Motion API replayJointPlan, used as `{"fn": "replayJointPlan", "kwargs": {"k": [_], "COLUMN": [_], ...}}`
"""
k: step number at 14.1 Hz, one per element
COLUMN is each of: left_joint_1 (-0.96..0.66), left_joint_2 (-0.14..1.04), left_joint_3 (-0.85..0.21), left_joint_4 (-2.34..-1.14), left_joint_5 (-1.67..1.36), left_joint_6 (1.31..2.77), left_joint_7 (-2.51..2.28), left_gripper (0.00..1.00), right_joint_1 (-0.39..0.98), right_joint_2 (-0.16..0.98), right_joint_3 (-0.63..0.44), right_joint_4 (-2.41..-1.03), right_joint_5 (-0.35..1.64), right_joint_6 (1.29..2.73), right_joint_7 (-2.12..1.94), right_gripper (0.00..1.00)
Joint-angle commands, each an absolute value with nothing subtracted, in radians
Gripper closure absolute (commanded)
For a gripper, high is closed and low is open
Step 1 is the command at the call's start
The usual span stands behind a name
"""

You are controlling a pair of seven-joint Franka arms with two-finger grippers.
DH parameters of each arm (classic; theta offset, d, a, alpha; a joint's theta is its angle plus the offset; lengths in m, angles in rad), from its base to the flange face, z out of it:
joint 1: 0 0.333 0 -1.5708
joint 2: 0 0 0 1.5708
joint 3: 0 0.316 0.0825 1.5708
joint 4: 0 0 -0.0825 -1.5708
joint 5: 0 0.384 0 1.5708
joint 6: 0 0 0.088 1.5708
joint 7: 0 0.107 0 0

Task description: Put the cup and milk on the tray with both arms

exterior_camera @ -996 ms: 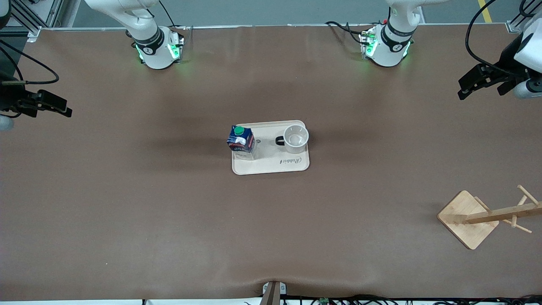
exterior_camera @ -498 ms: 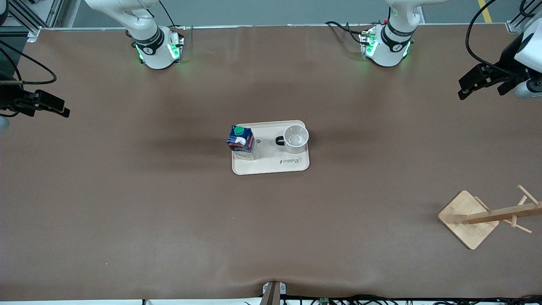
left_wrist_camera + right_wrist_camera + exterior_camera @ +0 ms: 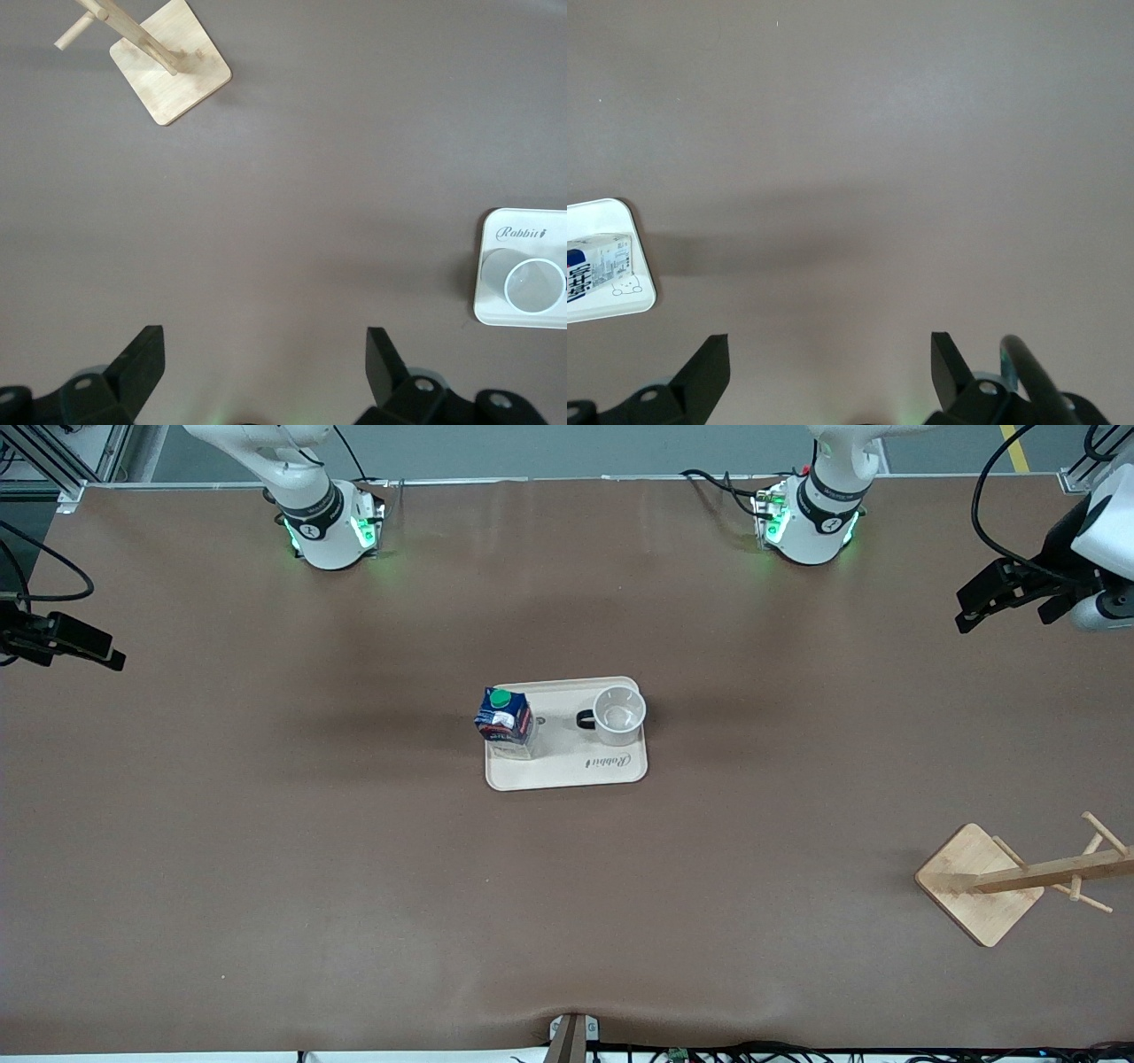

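The cream tray (image 3: 567, 769) lies at the table's middle. The dark blue milk (image 3: 503, 720) with a green cap stands on the tray's end toward the right arm. The white cup (image 3: 618, 715) stands upright on the end toward the left arm, its black handle toward the milk. My right gripper (image 3: 106, 655) is open and empty, over the right arm's end of the table. My left gripper (image 3: 970, 608) is open and empty, over the left arm's end. The left wrist view shows its open gripper (image 3: 264, 356), the tray (image 3: 489, 312) and cup (image 3: 533, 287). The right wrist view shows its open gripper (image 3: 830, 356), the tray (image 3: 616, 305) and milk (image 3: 598, 258).
A wooden rack with pegs on a square base (image 3: 979, 884) stands near the left arm's end, nearer to the front camera than the tray; it also shows in the left wrist view (image 3: 173, 64). The two arm bases (image 3: 332, 527) (image 3: 808, 522) glow green.
The empty right gripper has drawn a little farther away from the tray toward its own end of the table. The cup and milk have not moved.
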State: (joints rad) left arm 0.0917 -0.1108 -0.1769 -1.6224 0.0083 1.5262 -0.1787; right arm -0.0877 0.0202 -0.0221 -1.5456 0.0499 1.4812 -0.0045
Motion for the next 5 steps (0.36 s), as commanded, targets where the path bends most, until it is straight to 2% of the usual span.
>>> {"fn": "replayJointPlan", "kwargs": {"k": [1, 5], "left_joint_1": [0.086, 0.086], "left_joint_2": [-0.110, -0.107], "left_joint_3": [-0.173, -0.173], "left_joint_4": [-1.615, -1.614], "left_joint_5": [0.012, 0.012], "left_joint_6": [1.509, 1.509], "left_joint_7": [-0.172, -0.172], "left_gripper": [0.00, 0.00], "right_joint_1": [-0.118, -0.118], "right_joint_2": [0.008, 0.008], "right_joint_3": [0.006, 0.006], "right_joint_4": [-1.536, -1.526], "right_joint_5": [0.038, 0.038], "right_joint_6": [1.471, 1.479], "right_joint_7": [0.008, 0.000], "right_gripper": [0.00, 0.00]}}
